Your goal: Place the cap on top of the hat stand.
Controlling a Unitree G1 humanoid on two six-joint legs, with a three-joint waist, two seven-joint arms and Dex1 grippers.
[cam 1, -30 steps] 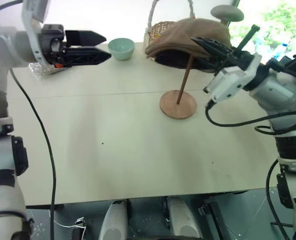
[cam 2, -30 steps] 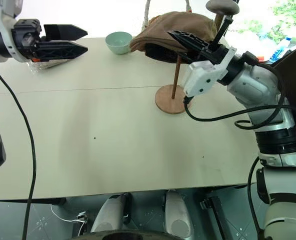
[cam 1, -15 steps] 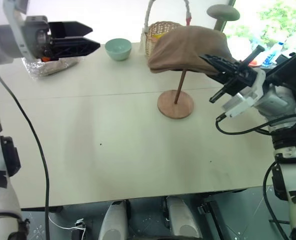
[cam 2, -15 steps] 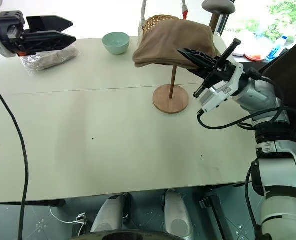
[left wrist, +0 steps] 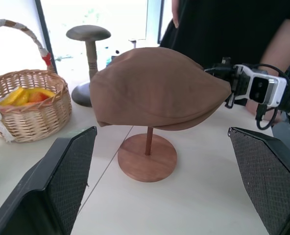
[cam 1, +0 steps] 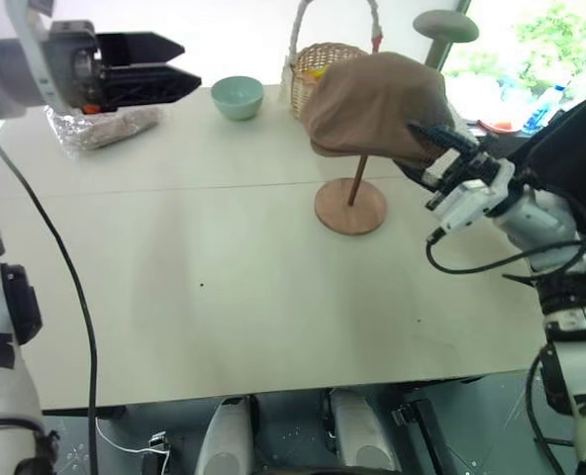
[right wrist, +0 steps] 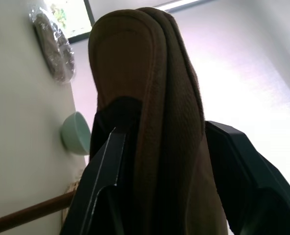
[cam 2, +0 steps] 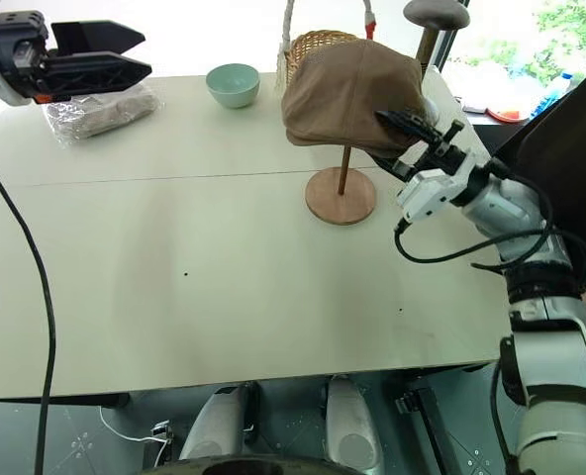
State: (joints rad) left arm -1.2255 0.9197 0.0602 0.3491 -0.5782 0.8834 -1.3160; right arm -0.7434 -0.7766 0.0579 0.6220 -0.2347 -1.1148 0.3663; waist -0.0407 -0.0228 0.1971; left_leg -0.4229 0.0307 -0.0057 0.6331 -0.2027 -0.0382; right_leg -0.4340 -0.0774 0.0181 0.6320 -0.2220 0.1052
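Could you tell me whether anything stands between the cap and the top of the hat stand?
Nothing visible does: the cap already drapes over the hat stand, with the right end effector at its edge.

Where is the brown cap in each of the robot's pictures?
Left eye view: the cap sits on the wooden stand, right of middle, near the top.
Right eye view: same spot, just right of middle, near the top.
Left wrist view: in the middle, over the stand.
Right wrist view: very close, between the right claw's open fingers.
Shared landmark: the green bowl, except in the left wrist view.
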